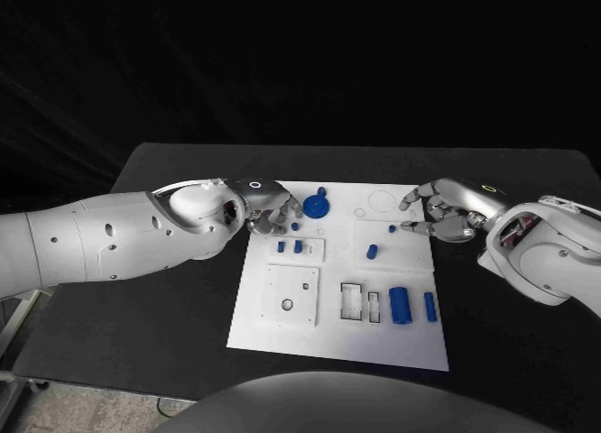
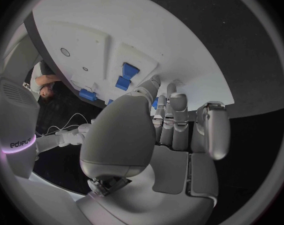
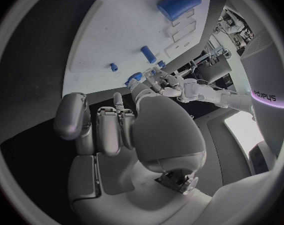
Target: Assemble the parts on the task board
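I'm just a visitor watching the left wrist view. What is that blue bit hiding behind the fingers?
Observer: The head view shows a round blue disc at the task board's far edge, right beside the left hand.
Operator: And that tiny other hand?
Observer: The right hand hovers over the board's far right side, with nothing visibly in it.
Operator: Any bigger pieces?
Observer: Yes, a thick blue cylinder lies towards the near edge.

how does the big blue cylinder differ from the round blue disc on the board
The cylinder is long and lies on its side at the board's near end; the disc is round and flat, at the far end beside the left robot hand. Both are blue and lie free.
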Action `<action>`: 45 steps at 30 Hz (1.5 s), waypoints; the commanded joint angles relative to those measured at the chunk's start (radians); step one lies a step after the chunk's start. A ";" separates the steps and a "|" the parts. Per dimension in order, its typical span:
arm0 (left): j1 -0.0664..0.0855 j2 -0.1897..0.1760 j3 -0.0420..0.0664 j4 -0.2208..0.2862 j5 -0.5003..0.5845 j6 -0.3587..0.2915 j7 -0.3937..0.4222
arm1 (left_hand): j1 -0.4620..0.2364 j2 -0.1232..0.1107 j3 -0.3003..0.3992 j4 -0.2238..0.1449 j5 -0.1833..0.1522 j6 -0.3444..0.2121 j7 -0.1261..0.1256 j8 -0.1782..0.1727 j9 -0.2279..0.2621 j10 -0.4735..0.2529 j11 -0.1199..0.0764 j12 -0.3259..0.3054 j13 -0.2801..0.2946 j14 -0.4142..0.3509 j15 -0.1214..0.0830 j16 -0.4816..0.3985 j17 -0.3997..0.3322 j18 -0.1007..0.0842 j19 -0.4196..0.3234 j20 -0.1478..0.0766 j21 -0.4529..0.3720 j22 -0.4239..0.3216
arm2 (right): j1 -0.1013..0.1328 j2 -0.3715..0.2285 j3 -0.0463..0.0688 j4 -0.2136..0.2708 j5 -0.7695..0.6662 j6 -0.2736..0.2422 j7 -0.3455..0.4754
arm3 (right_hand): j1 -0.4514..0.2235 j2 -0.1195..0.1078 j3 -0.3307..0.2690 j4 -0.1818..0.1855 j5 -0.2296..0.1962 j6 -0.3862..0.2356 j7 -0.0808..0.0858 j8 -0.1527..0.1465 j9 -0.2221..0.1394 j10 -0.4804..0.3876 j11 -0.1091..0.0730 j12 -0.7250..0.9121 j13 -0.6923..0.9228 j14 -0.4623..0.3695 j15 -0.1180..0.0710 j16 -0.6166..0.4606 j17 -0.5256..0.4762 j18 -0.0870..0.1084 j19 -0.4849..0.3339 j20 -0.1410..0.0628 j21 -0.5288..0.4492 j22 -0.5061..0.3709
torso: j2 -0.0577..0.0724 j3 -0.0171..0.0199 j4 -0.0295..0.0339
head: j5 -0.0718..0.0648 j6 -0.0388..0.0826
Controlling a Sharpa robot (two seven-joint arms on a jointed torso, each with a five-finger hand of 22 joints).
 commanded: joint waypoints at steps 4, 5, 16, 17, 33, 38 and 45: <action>0.000 -0.008 0.000 -0.029 -0.048 -0.102 -0.009 | 0.005 -0.010 -0.007 0.000 -0.012 -0.042 -0.018 0.019 0.008 -0.014 -0.005 0.030 0.030 0.010 -0.008 0.010 0.004 -0.008 0.013 0.004 0.011 0.221 | 0.002 -0.007 0.000 0.004 -0.008 0.003 0.000 | 0.010 0.001 0.006 0.002 0.005 0.000 0.002 -0.003 -0.002 -0.011 0.001 -0.010 0.150 0.039 0.008 -0.013 0.086 0.021 -0.010 -0.002 -0.015 0.127 | 0.000 -0.0006 0.0025 | 0.001 0.000; 0.000 -0.011 0.000 -0.033 -0.045 -0.113 -0.006 | 0.007 -0.009 -0.006 0.000 -0.012 -0.037 -0.017 0.029 0.013 -0.015 -0.006 0.035 0.034 0.009 -0.010 0.009 0.002 -0.008 0.013 0.004 0.010 0.221 | 0.003 -0.008 0.000 0.005 -0.009 0.005 0.000 | 0.010 0.001 0.007 0.001 0.006 0.002 0.002 -0.002 -0.003 -0.013 0.001 -0.012 0.148 0.038 0.008 -0.017 0.084 0.022 -0.012 -0.002 -0.019 0.126 | 0.001 -0.0006 0.0008 | 0.003 0.000; 0.005 -0.096 0.009 -0.028 0.164 -0.287 0.074 | 0.016 -0.027 0.006 0.022 -0.048 -0.054 0.000 0.145 0.076 -0.113 0.005 0.070 0.085 -0.089 0.001 -0.083 -0.120 0.010 -0.045 0.002 -0.065 0.198 | 0.050 -0.015 0.001 0.025 -0.029 0.079 -0.002 | 0.055 -0.068 0.145 -0.039 0.433 0.171 -0.003 0.054 0.009 -0.381 -0.001 -0.551 -0.289 -0.027 0.011 -0.179 -0.047 0.053 -0.079 -0.008 -0.221 0.069 | 0.002 -0.0023 0.0010 | -0.015 0.000; 0.005 -0.100 0.010 -0.024 0.188 -0.303 0.087 | 0.015 -0.029 0.004 0.026 -0.045 -0.060 0.000 0.148 0.078 -0.118 0.008 0.075 0.089 -0.090 0.003 -0.082 -0.120 0.010 -0.045 0.001 -0.065 0.198 | 0.054 -0.015 0.001 0.026 -0.031 0.083 -0.003 | 0.058 -0.073 0.156 -0.045 0.452 0.178 -0.004 0.062 0.017 -0.415 0.002 -0.614 -0.340 -0.034 0.012 -0.194 -0.059 0.054 -0.086 -0.007 -0.236 0.065 | 0.003 -0.0031 0.0014 | -0.018 0.000; 0.026 -0.129 0.030 0.089 1.374 -0.311 0.779 | -0.130 0.041 -0.223 0.152 0.119 -0.013 0.111 0.272 0.022 -0.371 0.041 0.281 0.193 -0.486 0.108 -0.210 -0.235 0.098 -0.840 0.062 -0.856 -0.032 | 0.101 0.032 0.001 0.007 -0.276 0.204 -0.034 | 0.015 -0.131 0.193 -0.096 0.372 0.100 -0.027 0.049 0.078 -0.690 0.062 -0.992 -0.632 -0.250 0.047 -0.555 -0.349 0.100 -0.280 0.023 -0.599 -0.008 | 0.006 -0.0209 0.0182 | -0.062 0.000; 0.026 -0.131 0.023 0.111 1.463 -0.253 0.830 | -0.110 0.088 -0.306 0.154 0.133 -0.031 0.112 0.265 -0.048 -0.438 0.046 0.283 0.112 -0.608 0.128 -0.406 -0.379 0.108 -0.894 0.094 -1.047 -0.162 | 0.072 0.052 0.001 -0.008 -0.356 0.208 -0.041 | -0.013 -0.141 0.191 -0.084 0.247 0.052 -0.037 -0.025 0.044 -0.690 0.075 -1.056 -0.711 -0.186 0.055 -0.456 -0.293 0.086 -0.209 0.032 -0.510 0.016 | 0.004 -0.0219 0.0180 | -0.064 0.000; 0.023 -0.127 0.011 0.106 1.487 -0.190 0.832 | -0.079 0.129 -0.383 0.154 0.145 -0.064 0.111 0.244 -0.115 -0.502 0.050 0.277 0.008 -0.619 0.148 -0.482 -0.470 0.122 -0.848 0.128 -1.135 -0.231 | 0.049 0.068 0.001 -0.019 -0.404 0.200 -0.043 | -0.019 -0.143 0.158 -0.071 0.128 0.073 -0.038 -0.108 -0.032 -0.639 0.066 -1.124 -0.828 -0.047 0.041 -0.198 -0.112 0.035 -0.038 0.026 -0.170 0.117 | 0.006 -0.0213 0.0255 | -0.072 0.000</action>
